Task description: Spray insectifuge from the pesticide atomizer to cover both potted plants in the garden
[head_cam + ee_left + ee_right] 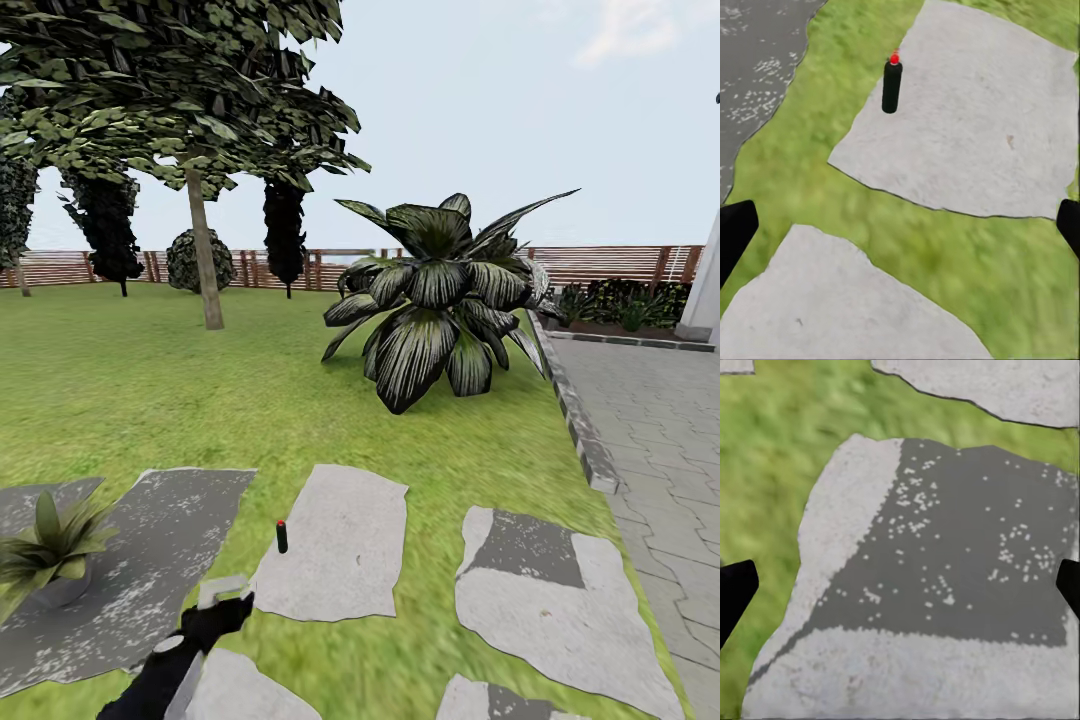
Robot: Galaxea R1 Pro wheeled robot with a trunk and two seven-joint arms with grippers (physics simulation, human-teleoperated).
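Black and matte, the left gripper [228, 600] reaches forward low over the lawn [180, 400], its fingers spread wide and holding nothing; in the left wrist view the two dark fingertips [735, 234] sit far apart with grass and a pale stone slab [825, 307] between them. Just ahead of that gripper and slightly to its right, the pesticide atomizer [282, 536] stands upright at the near-left edge of a light grey, irregular stepping slab [340, 540]: a slim dark cylinder with a red top [892, 82], clear of the fingers. To the gripper's left, a potted plant [50, 545] with pointed green leaves sits in a grey pot on a darker, speckled slab [170, 540]. The right gripper [900, 585] is likewise spread, empty, over a two-toned slab [945, 577], pale at the rim, dark and flecked within. Farther ahead, a big dark-leaved bush [440, 290] rises beside a stone kerb [575, 410] and paved path [660, 430]. Beyond stand trees [200, 150] and a brown slatted fence [600, 262].
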